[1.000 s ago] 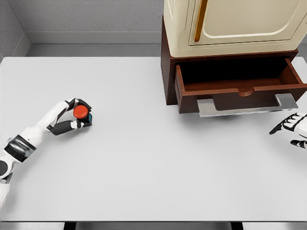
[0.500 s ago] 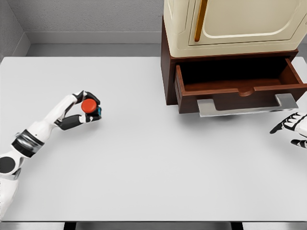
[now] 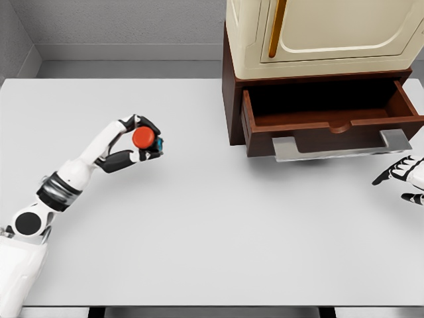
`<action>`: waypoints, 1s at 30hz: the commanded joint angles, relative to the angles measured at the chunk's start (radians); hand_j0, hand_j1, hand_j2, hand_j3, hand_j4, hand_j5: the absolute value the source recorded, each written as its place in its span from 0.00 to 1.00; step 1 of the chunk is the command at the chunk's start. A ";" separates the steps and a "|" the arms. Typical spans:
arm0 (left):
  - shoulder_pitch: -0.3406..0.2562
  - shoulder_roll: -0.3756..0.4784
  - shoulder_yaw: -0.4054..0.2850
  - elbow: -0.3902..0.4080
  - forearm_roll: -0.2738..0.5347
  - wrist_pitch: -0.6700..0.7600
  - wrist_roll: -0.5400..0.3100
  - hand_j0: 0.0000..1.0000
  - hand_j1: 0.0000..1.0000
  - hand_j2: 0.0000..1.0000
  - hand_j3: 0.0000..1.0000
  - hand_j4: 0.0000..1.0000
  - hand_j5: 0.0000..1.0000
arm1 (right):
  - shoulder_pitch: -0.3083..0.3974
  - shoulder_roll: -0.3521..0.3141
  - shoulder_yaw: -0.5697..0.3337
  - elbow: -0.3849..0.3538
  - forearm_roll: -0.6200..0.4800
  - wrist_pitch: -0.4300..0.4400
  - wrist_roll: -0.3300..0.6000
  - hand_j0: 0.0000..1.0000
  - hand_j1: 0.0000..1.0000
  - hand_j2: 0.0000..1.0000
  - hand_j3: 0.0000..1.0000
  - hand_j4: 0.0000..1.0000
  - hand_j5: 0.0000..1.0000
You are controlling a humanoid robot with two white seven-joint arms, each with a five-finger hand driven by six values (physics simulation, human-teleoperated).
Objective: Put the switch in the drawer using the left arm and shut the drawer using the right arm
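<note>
Already the left robot hand point(image 3: 136, 147) has its fingers curled round the switch point(image 3: 145, 138), lifted over the surface's left half w/ red button up. Open drawer point(image 3: 331, 122) lies well apart to its right, toward the far right corner; right robot hand point(image 3: 405, 177), fingers spread and holding nothing, waits at the right edge nr the drawer front.

Red, blue and black against pale grey, with brown and cream at the back.

The switch point(image 3: 146, 138) has a bright orange-red round button on a black body with a small blue patch at its right side. The left hand point(image 3: 130, 147) is white with black fingers point(image 3: 118, 162) and black joint bands along its white arm. The right hand point(image 3: 405, 176) at the right edge is white with black fingertips. The worktop point(image 3: 218, 225) is plain light grey, without pattern. The drawer point(image 3: 331, 116) is dark reddish brown inside and out, with a flat silver-grey handle point(image 3: 341, 147). The cabinet point(image 3: 324, 33) above is cream with a mustard-gold vertical strip. The wall point(image 3: 126, 23) is speckled mid-grey.
</note>
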State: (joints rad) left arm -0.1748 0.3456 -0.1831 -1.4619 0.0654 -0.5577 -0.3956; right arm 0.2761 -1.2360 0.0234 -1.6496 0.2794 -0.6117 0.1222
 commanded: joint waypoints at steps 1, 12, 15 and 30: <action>-0.002 -0.027 -0.001 -0.020 -0.001 0.001 0.000 0.36 0.36 0.36 0.36 0.36 0.36 | 0.000 -0.002 0.000 -0.001 -0.006 0.001 0.000 0.69 0.69 0.69 0.69 0.69 0.69; -0.054 -0.103 -0.038 -0.040 -0.009 0.002 0.000 0.36 0.36 0.36 0.36 0.36 0.36 | 0.000 -0.002 0.000 -0.002 -0.005 0.001 0.000 0.69 0.69 0.69 0.69 0.69 0.69; -0.074 -0.123 -0.041 -0.040 -0.038 0.002 0.000 0.37 0.37 0.37 0.37 0.37 0.37 | 0.000 -0.002 0.000 -0.002 -0.005 0.001 0.000 0.69 0.69 0.69 0.69 0.69 0.69; -0.169 -0.224 -0.081 -0.089 -0.124 0.087 0.000 0.37 0.37 0.37 0.37 0.37 0.37 | 0.000 -0.002 0.000 -0.002 -0.005 0.001 0.000 0.68 0.68 0.68 0.68 0.68 0.68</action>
State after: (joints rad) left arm -0.3451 0.1349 -0.2531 -1.5465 -0.0576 -0.4775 -0.3962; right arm 0.2761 -1.2360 0.0232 -1.6518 0.2810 -0.6117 0.1231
